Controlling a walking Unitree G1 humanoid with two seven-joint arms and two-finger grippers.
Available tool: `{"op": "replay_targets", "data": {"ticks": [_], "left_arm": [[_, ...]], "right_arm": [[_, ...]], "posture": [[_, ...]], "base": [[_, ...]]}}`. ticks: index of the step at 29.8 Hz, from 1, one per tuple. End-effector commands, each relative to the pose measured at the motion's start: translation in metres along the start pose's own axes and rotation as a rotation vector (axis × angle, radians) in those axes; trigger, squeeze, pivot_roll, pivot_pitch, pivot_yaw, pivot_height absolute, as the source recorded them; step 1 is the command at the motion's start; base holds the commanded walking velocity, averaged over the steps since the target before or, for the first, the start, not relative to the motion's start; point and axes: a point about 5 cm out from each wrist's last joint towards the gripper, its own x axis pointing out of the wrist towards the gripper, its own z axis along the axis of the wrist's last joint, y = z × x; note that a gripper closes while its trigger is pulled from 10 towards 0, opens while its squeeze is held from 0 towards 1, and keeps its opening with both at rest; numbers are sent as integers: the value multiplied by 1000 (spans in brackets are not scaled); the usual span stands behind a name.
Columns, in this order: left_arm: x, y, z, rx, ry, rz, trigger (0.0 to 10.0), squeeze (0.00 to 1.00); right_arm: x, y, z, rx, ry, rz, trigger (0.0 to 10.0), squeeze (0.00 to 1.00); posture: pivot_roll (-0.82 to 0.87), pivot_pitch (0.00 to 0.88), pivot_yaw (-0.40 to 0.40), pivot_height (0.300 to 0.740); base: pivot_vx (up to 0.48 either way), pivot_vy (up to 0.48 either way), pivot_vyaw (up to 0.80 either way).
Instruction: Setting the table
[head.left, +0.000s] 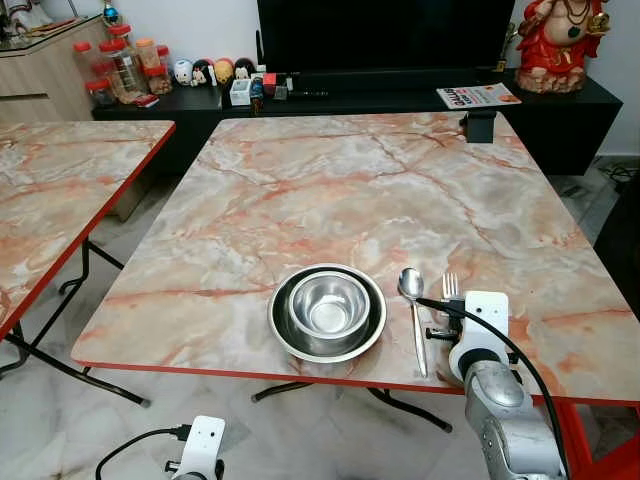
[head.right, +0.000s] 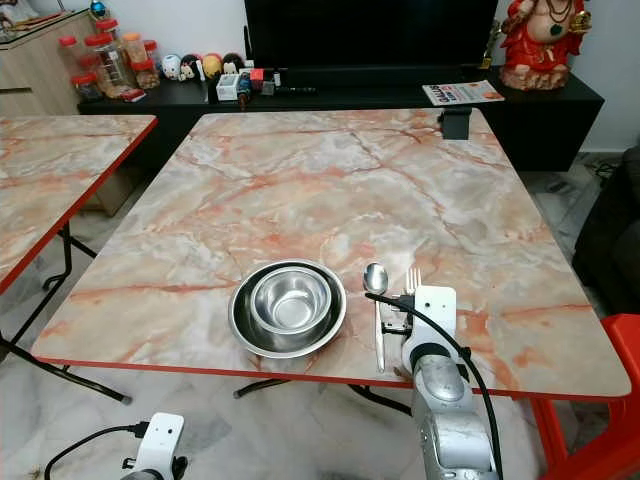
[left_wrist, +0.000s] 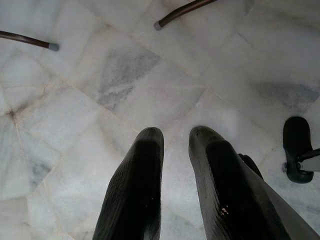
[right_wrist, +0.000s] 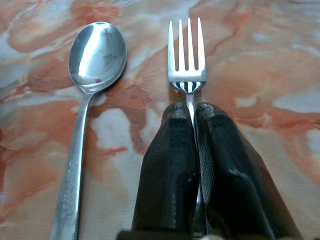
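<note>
While the right arm reaches over the near table edge, the scene reads so:
Table: square pink-and-orange marble-patterned tabletop with a red rim (head.left: 330, 190), a second like it at nine o'clock
Bowl and plate: small shiny steel bowl (head.left: 326, 304) sits inside a wider round steel plate (head.left: 281, 335), near the front edge
Spoon: polished steel spoon (right_wrist: 95, 55) lies flat at three o'clock of the plate, bowl end toward twelve o'clock
Fork: steel four-tined fork (right_wrist: 187, 55) lies just beside the spoon at its three o'clock, parallel, tines toward twelve o'clock
Right gripper: right gripper (right_wrist: 194, 112) sits low over the table, its two black fingers pressed narrow against the fork's handle from both sides, just behind the tines
Left gripper: left gripper (left_wrist: 175, 137) hangs idle over the pale marble floor tiles (left_wrist: 100, 75), fingers a narrow gap apart, holding nothing
</note>
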Motion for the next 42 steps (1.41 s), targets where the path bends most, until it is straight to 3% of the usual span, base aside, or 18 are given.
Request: {"op": "replay_targets", "data": {"ticks": [1,15,17,18,20,22,38,39,40,42], "left_arm": [[0,3,-2,12,18,0,10000,0],[0,3,-3,15,20,-1,10000,0],[-1,4,-3,14,21,1,10000,0],[-1,4,-3,14,21,1,10000,0],[-1,4,-4,15,23,2,10000,0],[-1,4,-4,16,23,2,10000,0],[0,4,-2,18,18,2,10000,0],[0,4,-2,17,18,2,10000,0],[0,4,-1,16,17,3,10000,0],[0,5,-1,14,16,4,10000,0]], "right_arm": [[2,-1,1,0,-10,-9,10000,0],[4,1,-3,4,-5,-7,10000,0],[4,2,-2,7,-11,-14,10000,47],[4,2,-2,10,-13,-17,10000,380],[4,2,-1,20,-15,-18,10000,953],[5,2,-1,20,-18,-19,10000,1000],[6,2,2,23,-33,-26,10000,1000],[6,2,3,26,-43,-26,10000,780],[6,3,6,36,-67,-28,10000,0],[4,1,20,76,-162,-44,10000,0]], "posture": [[-132,0,69,740],[-128,0,69,740],[-128,0,69,740],[-128,0,69,740],[-128,0,70,740],[-128,0,70,740],[-125,0,71,740],[-124,0,71,740],[-123,0,71,740],[-125,0,72,740]], "base": [[0,0,0],[0,0,0],[0,0,0],[0,0,0],[0,0,0],[0,0,0],[0,0,0],[0,0,0],[0,0,0],[0,0,0]]}}
